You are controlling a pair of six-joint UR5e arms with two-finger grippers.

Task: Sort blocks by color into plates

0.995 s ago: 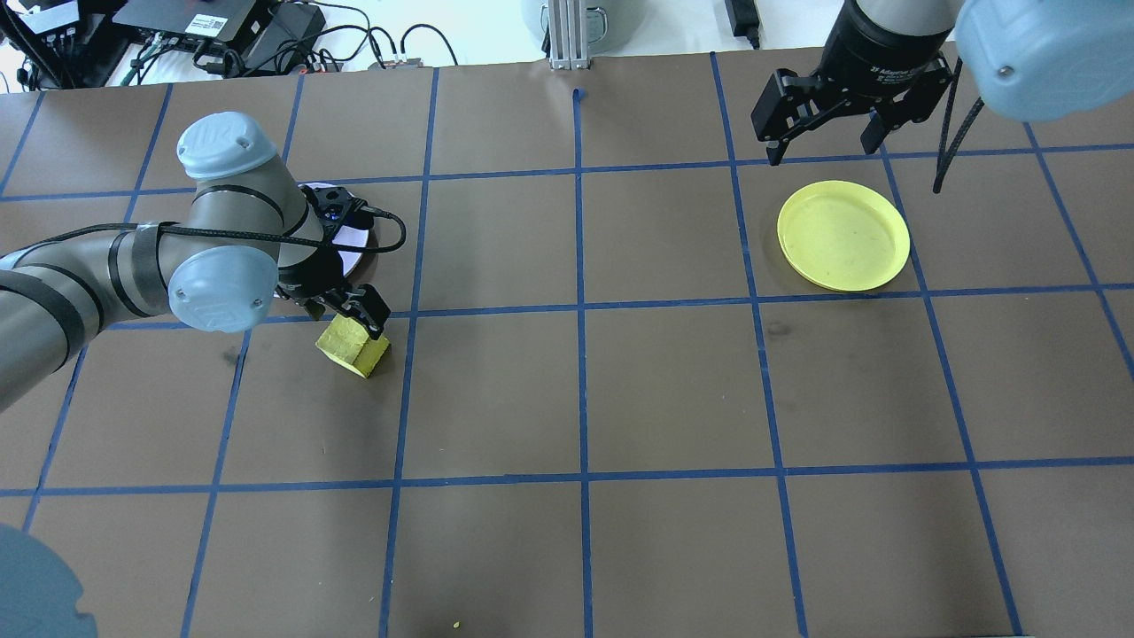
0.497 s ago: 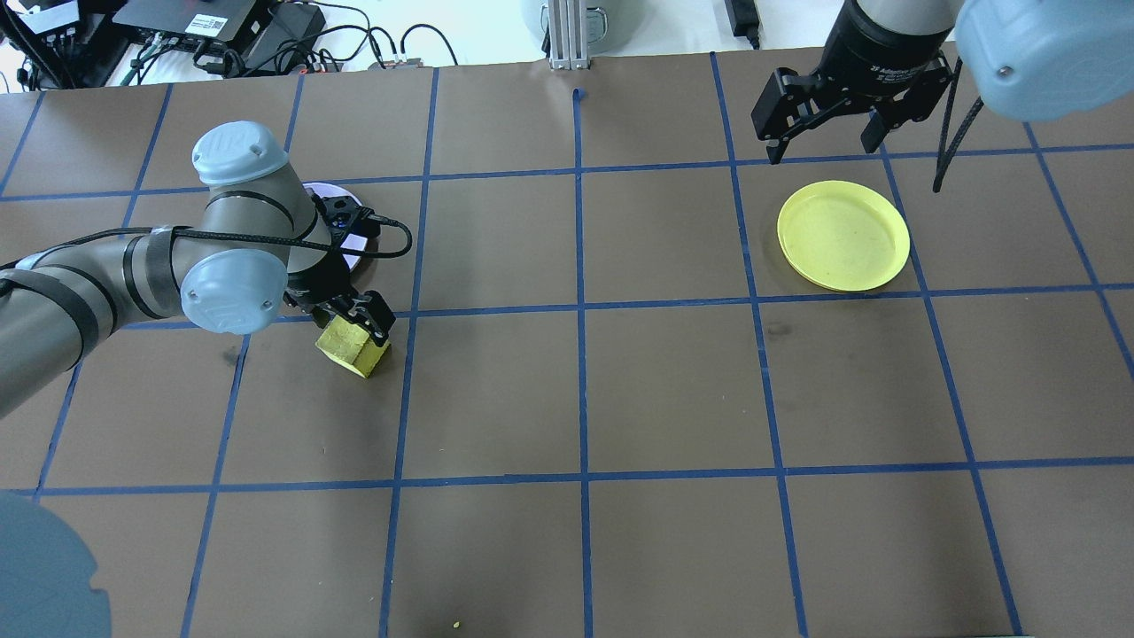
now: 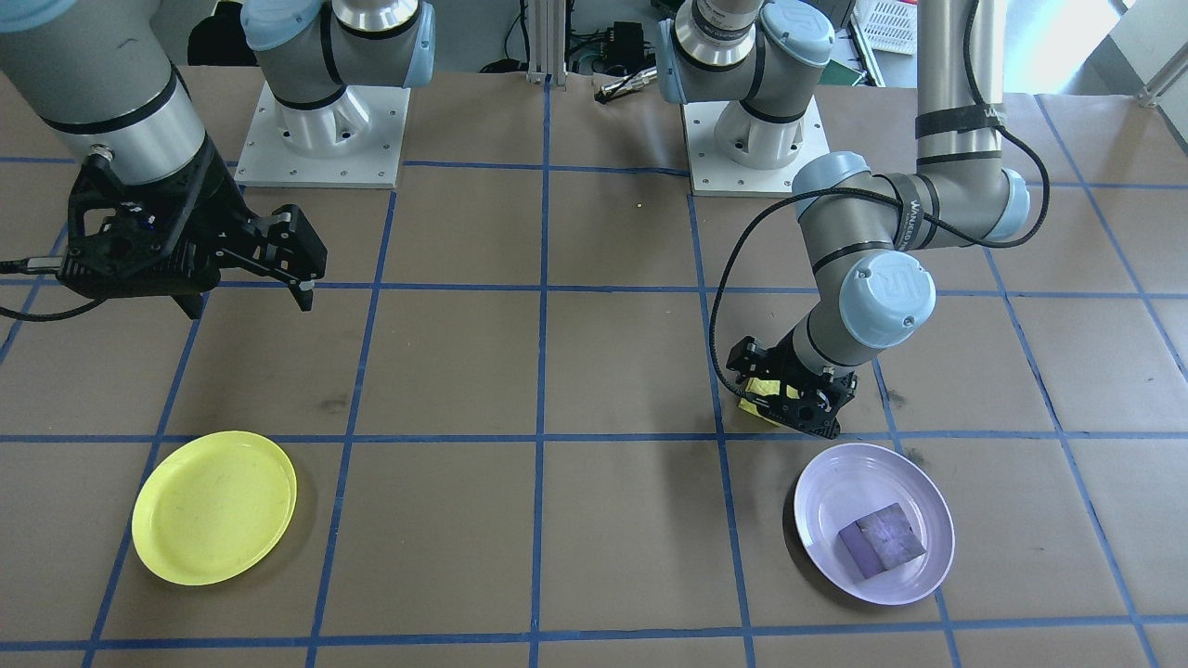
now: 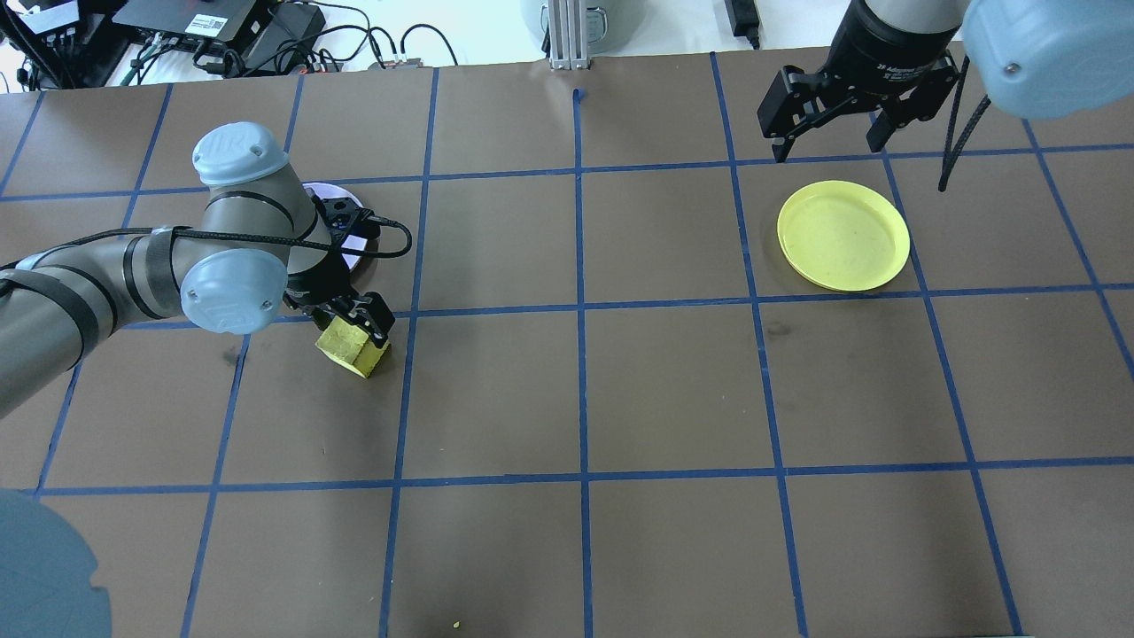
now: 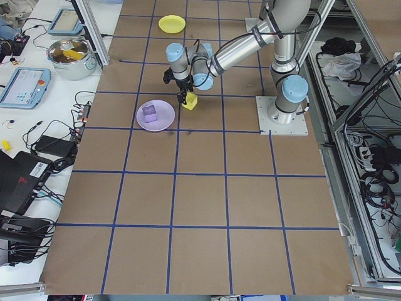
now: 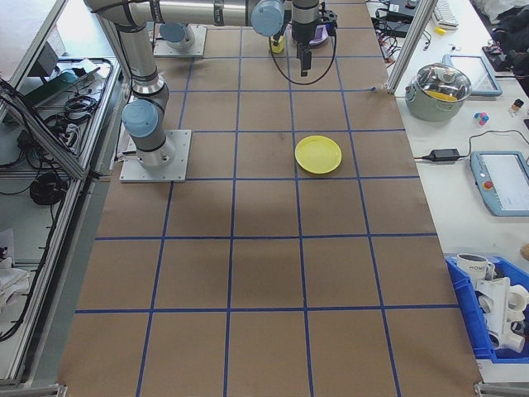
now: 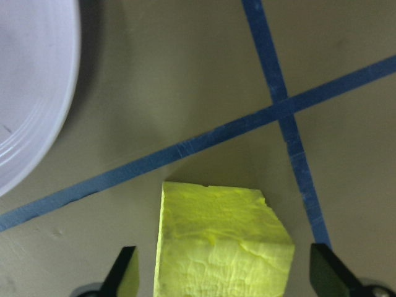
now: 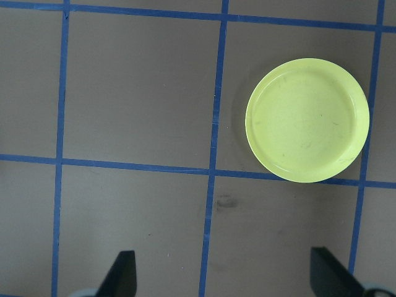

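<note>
The yellow block [image 4: 353,348] sits on the brown table [image 4: 673,390], on the robot's left side, just next to a crossing of blue tape lines [image 7: 281,108]. The left gripper [image 4: 347,312] is low over it. In the left wrist view the block [image 7: 223,241] is between the two fingertips [image 7: 127,272], with a gap on each side, so the jaws are open and not squeezing it. In the front view only a bit of yellow peeks out behind the gripper [image 3: 796,408].

The purple block [image 3: 883,539] lies inside the lavender plate [image 3: 826,520]. That plate is just past the yellow block, farther from the robot, and near it but not touching. From overhead the left arm covers most of the plate [image 4: 332,190]. The left side view shows the plate [image 5: 163,119] with the purple block [image 5: 150,113] in it and the yellow block [image 5: 190,101] beside it.

The yellow plate [image 4: 843,235] is far off on the robot's right side, with no block in it. The right gripper [image 4: 831,124] hangs in the air near it, past its far edge in the overhead view. Its fingers are spread wide and hold nothing. The right wrist view looks down on the yellow plate [image 8: 307,120].
</note>
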